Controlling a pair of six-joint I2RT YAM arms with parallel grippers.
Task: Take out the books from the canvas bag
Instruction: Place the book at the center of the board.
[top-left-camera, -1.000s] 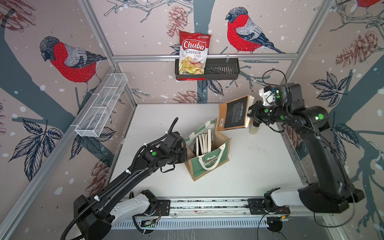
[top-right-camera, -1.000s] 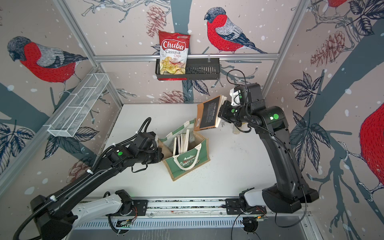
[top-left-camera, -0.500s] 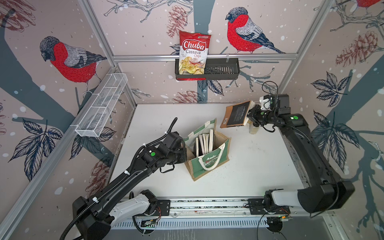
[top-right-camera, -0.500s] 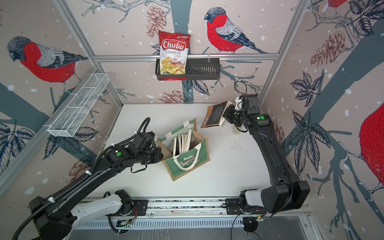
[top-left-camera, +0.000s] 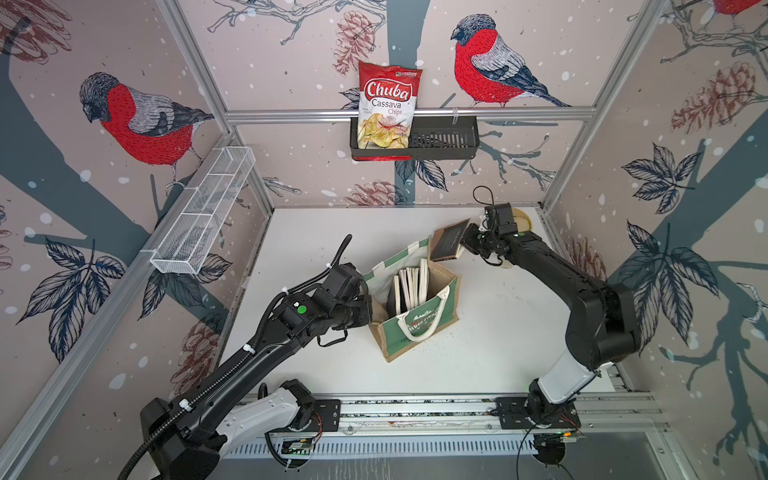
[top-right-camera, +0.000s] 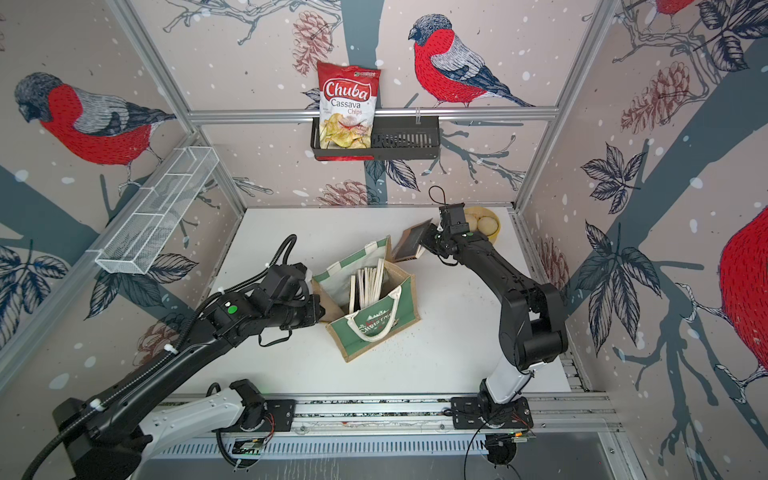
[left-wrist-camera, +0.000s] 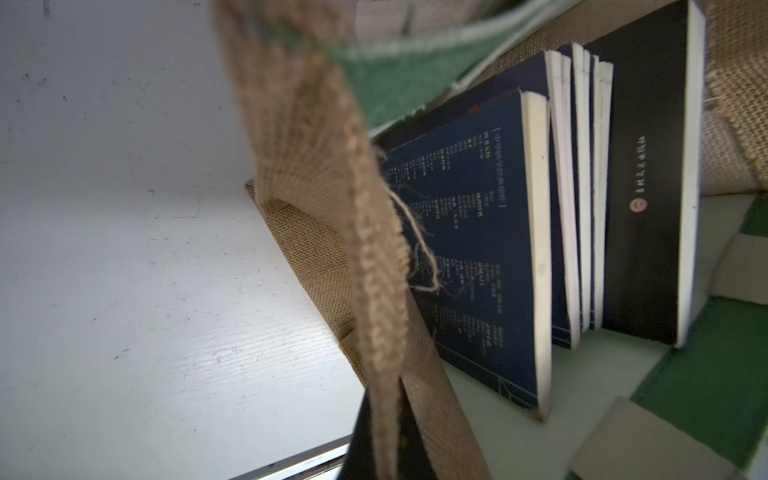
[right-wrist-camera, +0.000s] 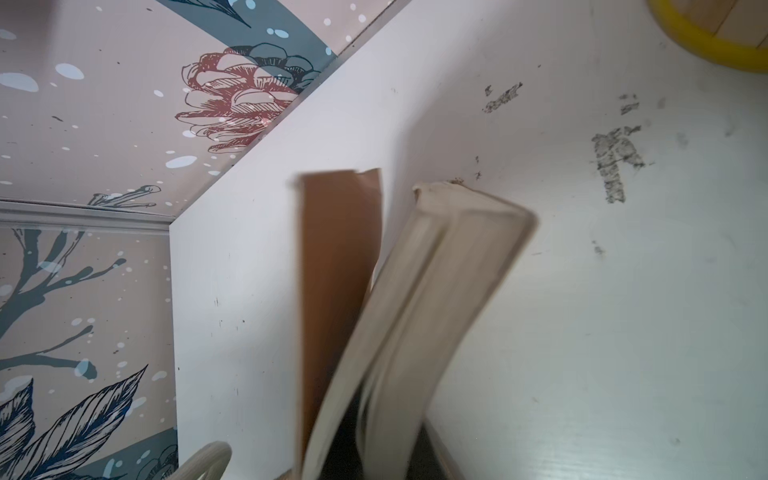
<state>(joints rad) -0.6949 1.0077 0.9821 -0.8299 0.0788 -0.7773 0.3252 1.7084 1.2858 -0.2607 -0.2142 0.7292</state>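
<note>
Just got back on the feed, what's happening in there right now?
The right gripper holds a brown-black book by one edge, out of the canvas bag and just beyond its far rim. The left gripper is pinched shut on the bag's jute side, steadying it. Several more books stand upright inside, not yet removed.

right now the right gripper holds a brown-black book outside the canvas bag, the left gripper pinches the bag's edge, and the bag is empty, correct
Not empty: the left wrist view shows navy paperbacks and a black book standing in the canvas bag. Otherwise right: the right gripper holds the brown-black book outside it, the left gripper pinches its edge.
</note>
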